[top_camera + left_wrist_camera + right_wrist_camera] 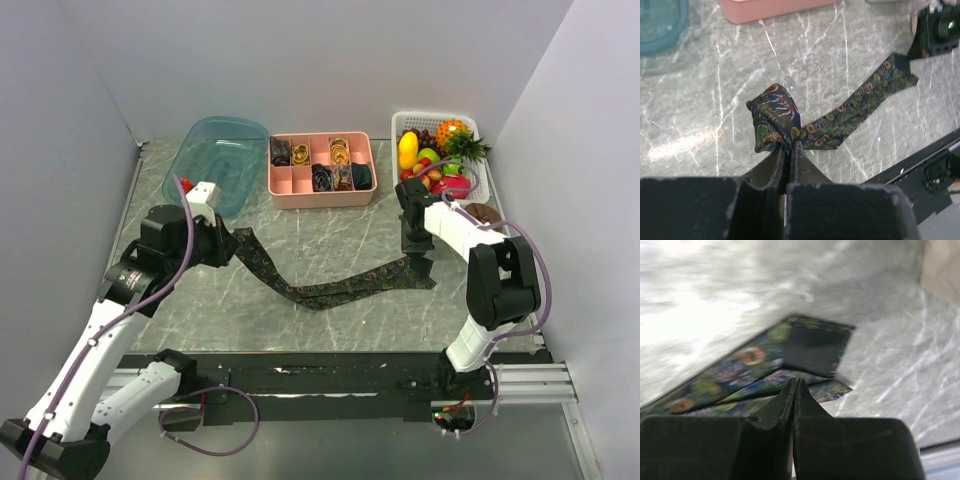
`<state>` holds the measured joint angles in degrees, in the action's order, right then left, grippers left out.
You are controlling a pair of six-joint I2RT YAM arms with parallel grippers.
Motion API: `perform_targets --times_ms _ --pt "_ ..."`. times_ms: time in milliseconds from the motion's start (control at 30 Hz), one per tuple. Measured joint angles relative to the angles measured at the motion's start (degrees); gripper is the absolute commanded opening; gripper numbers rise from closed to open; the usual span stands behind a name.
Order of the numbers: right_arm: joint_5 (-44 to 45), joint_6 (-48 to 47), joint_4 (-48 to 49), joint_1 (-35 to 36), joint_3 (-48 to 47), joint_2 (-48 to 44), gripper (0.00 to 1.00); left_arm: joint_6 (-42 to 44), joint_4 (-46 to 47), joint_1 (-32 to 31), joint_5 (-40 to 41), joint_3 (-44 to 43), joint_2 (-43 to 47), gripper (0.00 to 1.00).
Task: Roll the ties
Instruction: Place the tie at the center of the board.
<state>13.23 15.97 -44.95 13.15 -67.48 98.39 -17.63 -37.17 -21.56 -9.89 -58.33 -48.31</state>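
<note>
The marble table (330, 225) carries everything. At its far edge stand a blue see-through tub (215, 160), a pink divided tray (322, 200) and a white basket (432, 116) of fruit. Nearer the arms, 1 tie (330, 290) lies stretched out between the 2 grippers, running from left to right across the middle of the table.

By my reckoning the job is partly done. The tray holds what I count as 6 small coils (322, 178), dark, gold-brown and navy, each in its own compartment, though they are too small to be sure of the number. The long tie has not been rolled. At most its left end has been doubled over into a first loose fold, and all the winding and putting away is left to do.

The tie is dark navy with green and orange feather-like eyes. It turns over on itself partway along, and its broad pointed end lies flat at the right with the plain dark backing showing.

The left gripper (788, 145) is clamped tight on the bunched, folded end. The right gripper (796, 384) has its fingers pressed together right at the broad end, but I cannot tell whether any cloth is caught between them.
</note>
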Motion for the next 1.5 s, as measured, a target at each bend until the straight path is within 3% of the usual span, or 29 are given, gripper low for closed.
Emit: perform_targets --times_ms 433,667,1067,1500 --pt "-2.6 -1.5 0.7 4.3 -3.7 4.7 0.00 1.7 0.4 0.0 -0.5 4.0 -1.7 0.01" --pt "-1.9 -1.6 -2.2 4.3 -8.5 12.9 0.00 1.9 -0.2 0.0 0.8 4.0 -1.9 0.01" --pt "-0.3 -1.0 -9.2 4.3 -13.5 16.5 0.00 3.7 3.8 0.0 3.6 4.7 1.6 0.01" --pt "1.8 -1.7 -11.3 0.9 -12.8 16.5 0.00 7.7 3.6 0.0 4.8 6.2 4.0 0.05"
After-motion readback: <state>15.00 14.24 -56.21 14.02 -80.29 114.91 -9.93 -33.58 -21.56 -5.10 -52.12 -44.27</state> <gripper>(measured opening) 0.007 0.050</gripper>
